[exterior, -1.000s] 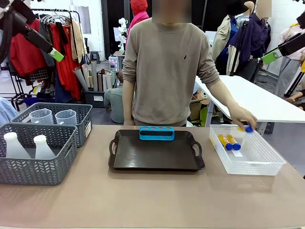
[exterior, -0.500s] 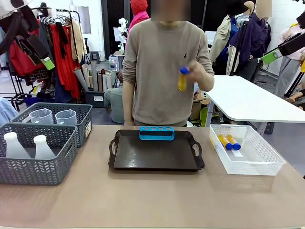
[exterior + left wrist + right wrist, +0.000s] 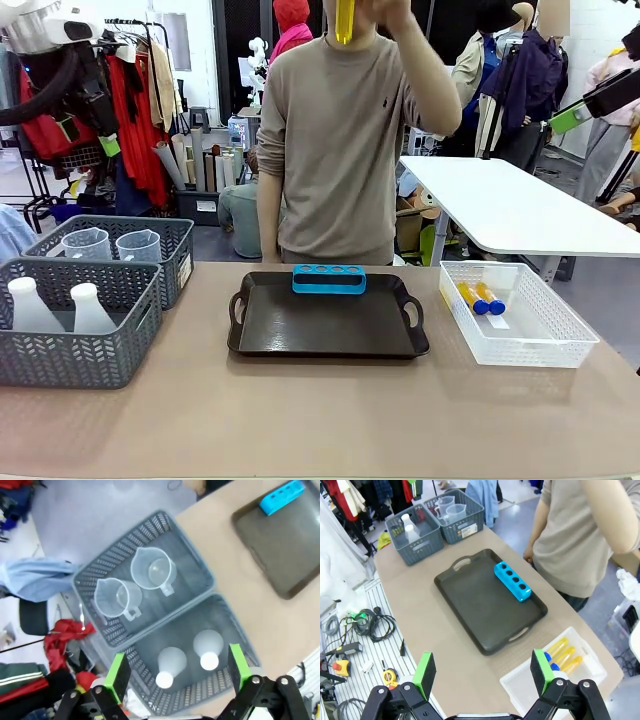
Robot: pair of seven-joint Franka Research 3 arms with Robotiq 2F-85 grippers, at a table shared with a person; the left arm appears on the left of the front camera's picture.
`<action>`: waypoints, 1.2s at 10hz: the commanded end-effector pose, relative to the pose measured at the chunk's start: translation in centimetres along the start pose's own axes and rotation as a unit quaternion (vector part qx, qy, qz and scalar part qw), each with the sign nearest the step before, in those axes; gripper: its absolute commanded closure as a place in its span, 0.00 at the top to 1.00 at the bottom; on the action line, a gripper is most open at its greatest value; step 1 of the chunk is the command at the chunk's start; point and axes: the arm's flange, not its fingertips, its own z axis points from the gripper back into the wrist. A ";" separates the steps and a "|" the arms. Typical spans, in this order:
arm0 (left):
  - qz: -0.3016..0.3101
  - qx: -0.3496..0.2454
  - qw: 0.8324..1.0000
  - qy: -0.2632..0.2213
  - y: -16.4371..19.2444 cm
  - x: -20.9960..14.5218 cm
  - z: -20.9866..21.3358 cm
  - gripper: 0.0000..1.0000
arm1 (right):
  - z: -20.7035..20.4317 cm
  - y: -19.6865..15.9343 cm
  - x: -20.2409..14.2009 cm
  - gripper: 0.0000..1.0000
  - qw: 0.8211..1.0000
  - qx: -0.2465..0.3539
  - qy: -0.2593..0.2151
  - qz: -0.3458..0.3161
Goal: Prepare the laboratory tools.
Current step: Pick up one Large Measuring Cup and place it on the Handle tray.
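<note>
A tan table (image 3: 300, 410) in a crowded room, both robot arms held high above it.

The left gripper (image 3: 178, 667) points down over two grey baskets (image 3: 70, 360), fingers spread and empty, above the flasks (image 3: 172, 662) and beakers (image 3: 152, 572). The right gripper (image 3: 482, 672) hangs wide open over the near table edge. The blue rack (image 3: 329, 279) sits at the far rim of the black tray (image 3: 330, 325). Three tubes (image 3: 480, 297) lie in a clear basket (image 3: 560, 350). The person's hand (image 3: 390, 10) is raised to head height, holding a yellow tube (image 3: 344, 22) upright.
</note>
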 end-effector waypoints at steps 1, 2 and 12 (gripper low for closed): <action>-0.008 0.006 1.000 0.011 0.2 -0.4 0.8 1.00 | 0.0 0.0 0.2 1.00 1.000 0.006 -0.010 0.005; -0.008 0.006 1.000 0.011 0.2 -0.4 0.8 1.00 | 0.0 0.0 0.2 1.00 1.000 0.006 -0.010 0.005; 0.203 0.044 0.974 0.092 3.0 -0.9 -14.9 1.00 | 0.0 0.0 0.2 1.00 1.000 0.006 -0.010 0.005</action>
